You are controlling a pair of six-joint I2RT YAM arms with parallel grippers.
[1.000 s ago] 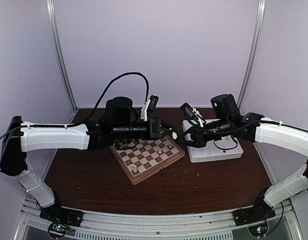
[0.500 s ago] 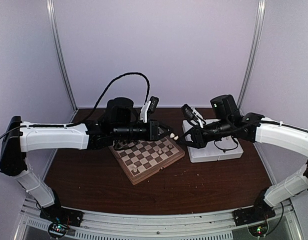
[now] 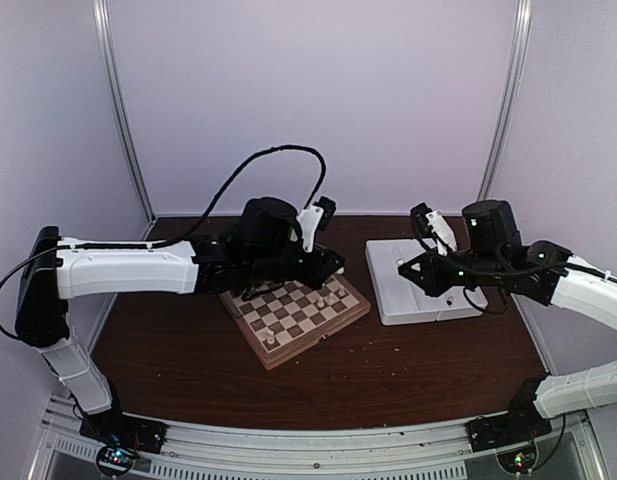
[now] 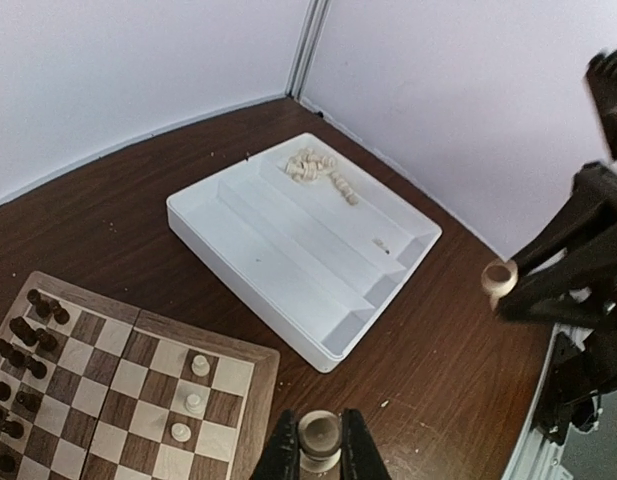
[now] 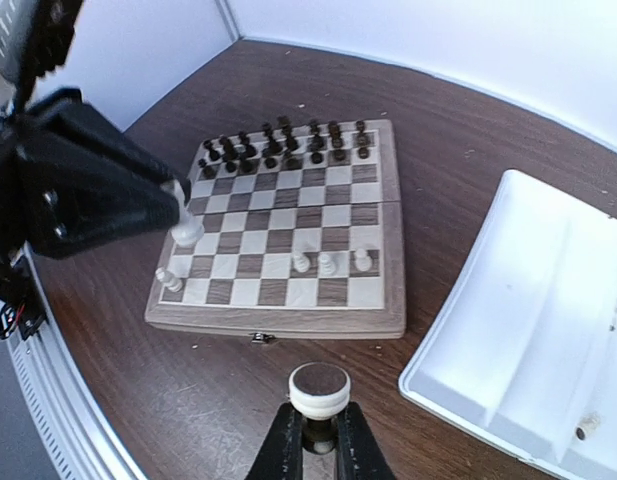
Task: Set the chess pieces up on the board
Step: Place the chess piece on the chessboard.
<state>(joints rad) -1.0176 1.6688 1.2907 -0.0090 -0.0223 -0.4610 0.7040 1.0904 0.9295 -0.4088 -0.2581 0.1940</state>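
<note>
The board [image 3: 288, 330] lies at mid table, with dark figures along its far rows [image 5: 278, 145]. Three cream chess pieces [image 5: 328, 263] stand in a row near its right edge, and one more [image 5: 168, 280] stands at a near corner. My left gripper [image 3: 336, 264] hovers over the board's right corner, shut on a cream piece [image 4: 319, 434] whose base faces the camera. My right gripper [image 3: 404, 268] hangs beside the white tray [image 3: 428, 300], shut on another cream piece [image 5: 319, 388]. A heap of cream pieces [image 4: 310, 167] lies in the tray's far compartment.
The tray [image 4: 278, 250] has long divided compartments, and one small piece [image 4: 380, 243] lies alone in one of them. Bare dark wood table lies between board and tray [image 5: 188, 400]. White walls and metal posts close in the back and sides.
The two grippers were tip to tip over the board's right corner. The left jaws have closed on a cream piece, and the right arm has pulled back to the right towards the tray.
</note>
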